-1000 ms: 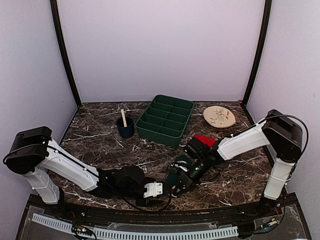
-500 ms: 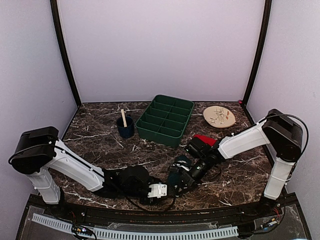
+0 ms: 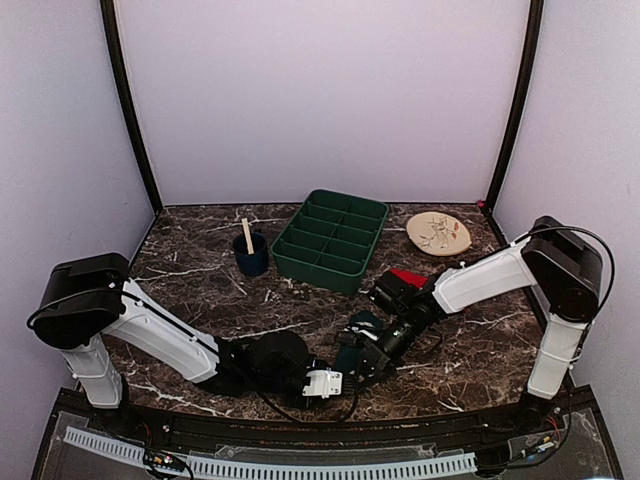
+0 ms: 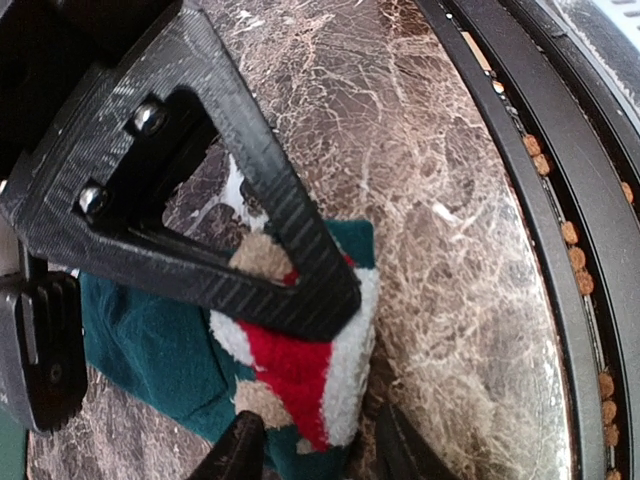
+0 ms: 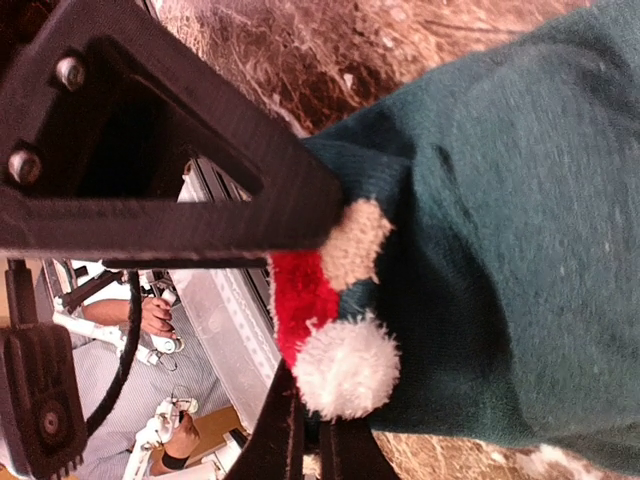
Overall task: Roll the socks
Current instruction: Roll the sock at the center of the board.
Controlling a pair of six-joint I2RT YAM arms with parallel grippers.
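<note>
Socks point(image 4: 300, 370) near front table point(image 3: 200, 290) edge, in closed right tool point(image 3: 356, 364); left tool point(image 3: 342, 385) around them, grip unclear

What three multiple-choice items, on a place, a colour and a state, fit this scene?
1. Relative to the green tray, the blue cup stands: A) inside B) to the left C) behind.
2. The sock in the right wrist view is mainly: A) yellow B) white C) dark teal.
3. The right gripper is: A) shut on the sock B) wide open C) holding the cup.
Answers: B, the cup sits apart on the tray's left; C, teal fabric fills that view; A, its jaws meet on the fabric.
</note>
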